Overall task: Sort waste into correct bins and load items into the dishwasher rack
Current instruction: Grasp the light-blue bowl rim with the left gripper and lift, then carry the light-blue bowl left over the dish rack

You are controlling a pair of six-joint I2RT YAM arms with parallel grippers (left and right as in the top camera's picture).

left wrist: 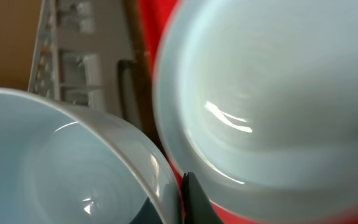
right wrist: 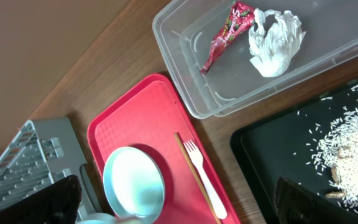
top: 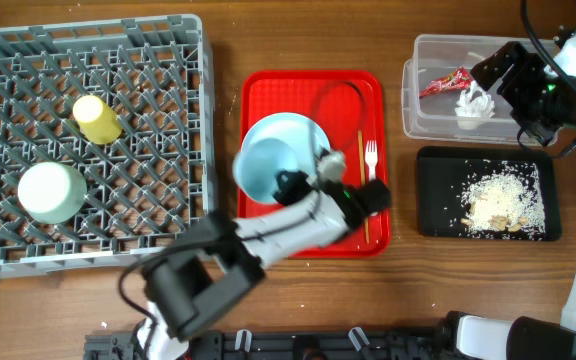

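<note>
My left gripper (top: 293, 186) is shut on the rim of the small white bowl (top: 263, 168) over the left part of the red tray. In the left wrist view one finger is inside the bowl (left wrist: 55, 168) and one (left wrist: 190, 200) outside. The large white plate (top: 298, 135) lies on the tray beside it and shows in the left wrist view (left wrist: 272, 93). The white fork (top: 372, 163) lies at the tray's right. The yellow cup (top: 96, 118) and pale green bowl (top: 51, 192) sit in the dishwasher rack (top: 168, 60). My right gripper (top: 513, 85) is open and empty above the clear tub (top: 418, 110), which holds the red wrapper (top: 446, 82) and white napkin (top: 475, 105). Rice (top: 503, 200) lies in the black tray (top: 438, 215).
The red serving tray (top: 268, 90) sits between rack and bins. A thin wooden stick (top: 362, 190) lies left of the fork. The right wrist view shows the tub (right wrist: 185, 74), wrapper (right wrist: 225, 37), napkin (right wrist: 275, 40), fork (right wrist: 204, 180) and plate (right wrist: 134, 183).
</note>
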